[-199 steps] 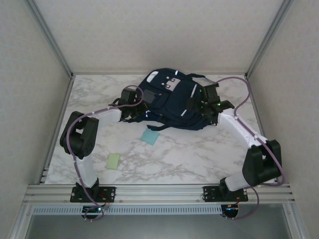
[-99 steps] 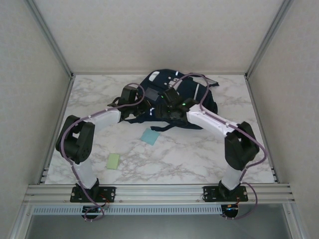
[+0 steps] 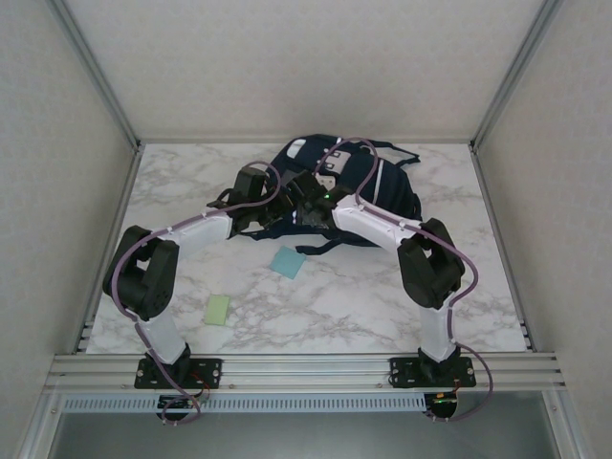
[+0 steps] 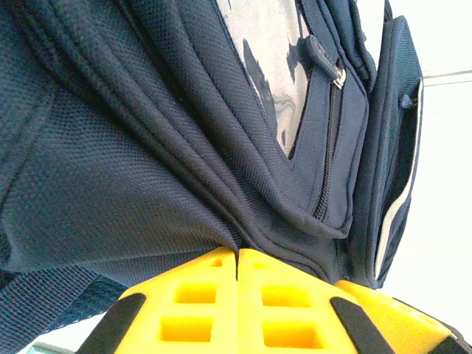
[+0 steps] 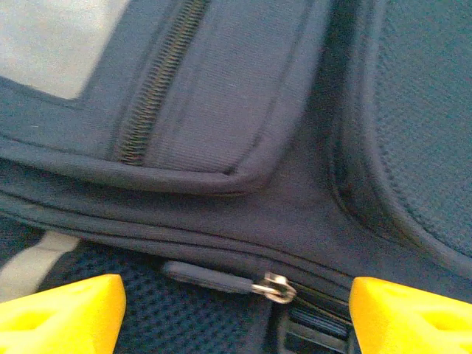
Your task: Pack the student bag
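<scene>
The student bag, dark navy with white stripes and a grey patch, lies at the back middle of the marble table. My left gripper is at its left front edge. In the left wrist view its yellow fingers are shut, pinching a fold of the bag's fabric. My right gripper is close beside it over the same edge. In the right wrist view it stands open, with a dark zipper pull and its metal slider lying between the fingertips, not touched.
A teal square pad lies on the table just in front of the bag. A green pad lies nearer the left arm's base. Enclosure walls stand on three sides.
My right arm has swung from the bag's right side across to its left front, beside the left gripper, and its jaws have narrowed a little. The left gripper has kept its pinch.
</scene>
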{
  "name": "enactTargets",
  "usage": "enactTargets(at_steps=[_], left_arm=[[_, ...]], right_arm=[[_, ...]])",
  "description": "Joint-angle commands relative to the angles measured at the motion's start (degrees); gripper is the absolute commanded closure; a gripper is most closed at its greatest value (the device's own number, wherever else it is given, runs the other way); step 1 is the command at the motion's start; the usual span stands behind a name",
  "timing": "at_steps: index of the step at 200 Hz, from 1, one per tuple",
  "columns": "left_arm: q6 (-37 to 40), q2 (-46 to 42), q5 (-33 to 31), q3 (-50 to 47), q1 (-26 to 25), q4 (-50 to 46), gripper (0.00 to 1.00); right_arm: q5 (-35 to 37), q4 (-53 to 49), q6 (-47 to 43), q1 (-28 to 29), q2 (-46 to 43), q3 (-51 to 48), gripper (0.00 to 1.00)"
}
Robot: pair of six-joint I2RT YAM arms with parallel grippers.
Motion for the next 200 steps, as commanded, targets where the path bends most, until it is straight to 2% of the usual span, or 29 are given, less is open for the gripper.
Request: enactTargets(at_steps=[1, 29, 83, 113, 138, 170, 200], left_arm=[[0.6, -2.69, 2.03, 0.76, -0.81, 1.94, 1.0], [0.69, -2.57, 2.16, 0.69, -0.76, 1.58, 1.0], [0.83, -3.69, 1.87, 0.33, -0.78, 1.21, 1.0], [0.98, -4.37, 1.77, 0.41, -0.76, 0.91, 1.0], [1.33, -4.52, 1.63, 0.75, -0.53, 0.43, 1.0], [1.72, -4.05, 1.2, 1.17, 0.21, 0.19, 1.0], [2.4, -3.72, 0.68, 1.73, 0.48, -0.39, 1.0]], right_arm=[[3.02, -0.44, 1.29, 0.29, -3.5, -3.17, 0.22], [2.15, 1.27, -0.47, 0.03, -6.38, -3.61, 0.24], [-3.58, 6.59, -1.96, -0.5, -1.81, -1.67, 0.22], [2.81, 1.0, 0.44, -0.59, 2.5, 1.15, 0.2], [8.03, -3.15, 1.34, -0.86, 2.77, -0.01, 0.21], [12.22, -5.58, 1.38, -0.86, -3.13, -6.88, 0.25], [7.57, -2.68, -1.13, -3.08, -11.25, -13.53, 0.25]])
